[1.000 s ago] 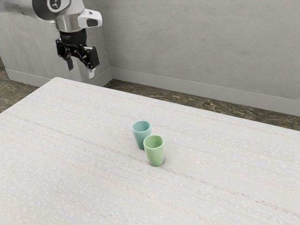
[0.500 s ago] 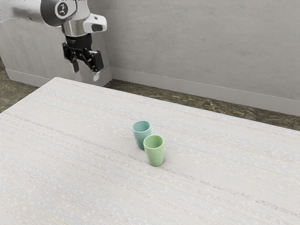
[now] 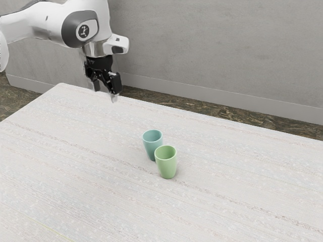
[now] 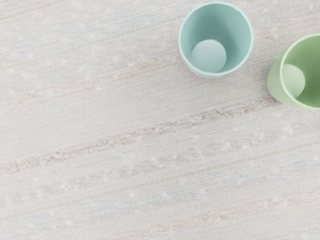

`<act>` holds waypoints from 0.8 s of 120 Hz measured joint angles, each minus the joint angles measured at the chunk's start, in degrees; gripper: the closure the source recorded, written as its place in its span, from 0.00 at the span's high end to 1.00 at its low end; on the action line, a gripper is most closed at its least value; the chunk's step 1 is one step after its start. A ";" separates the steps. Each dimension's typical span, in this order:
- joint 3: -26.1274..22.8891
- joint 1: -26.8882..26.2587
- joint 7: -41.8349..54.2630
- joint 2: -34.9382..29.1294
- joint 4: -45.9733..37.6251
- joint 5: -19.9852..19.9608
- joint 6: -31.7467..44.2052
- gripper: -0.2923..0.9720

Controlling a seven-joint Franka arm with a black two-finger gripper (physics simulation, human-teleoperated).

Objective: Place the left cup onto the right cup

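Exterior view: The gripper (image 3: 104, 93) hangs above the far edge of the table (image 3: 60, 166), fingers pointing down. The jaws stand apart and nothing is between them. Both cups are upright, well apart from the jaws, lower and toward the exterior view's right. The blue cup (image 3: 152, 143) is the nearer of the two to the jaws. The green cup (image 3: 166, 161) stands just beyond it, on the side away from the jaws.

Wrist view: Bare table surface lies directly under the hand. The blue cup (image 4: 216, 39) and the green cup (image 4: 295, 72) sit off to one side, mouths open upward, with a narrow gap between their walls. Neither cup is under the jaws yet.

Step in hand, as judged: approach to the blue cup, taken as the left cup. No part of the task is complete.

Procedure for a clean approach:
- Carry the jaws across at height until the blue cup's rim is centred beneath them.
- Orient the fingers so neither descends into the gap on the green cup's side; a finger there is likely to knock the green cup.
- Descend with the jaws wide, one finger inside the rim or both astride the wall, then close.
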 joint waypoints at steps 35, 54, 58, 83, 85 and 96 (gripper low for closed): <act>-3.08 -0.08 2.22 1.09 -1.32 0.00 2.47 0.77; -3.78 -0.07 2.99 1.94 -1.46 -0.06 3.56 0.77; -3.91 -0.08 3.13 2.13 -1.43 -0.06 3.76 0.77; -4.44 -0.10 3.91 4.33 -1.21 -0.03 4.82 0.77; -4.44 -0.09 3.97 4.51 -1.21 -0.03 4.88 0.77; -4.45 -0.08 4.23 5.25 -1.20 -0.10 5.29 0.77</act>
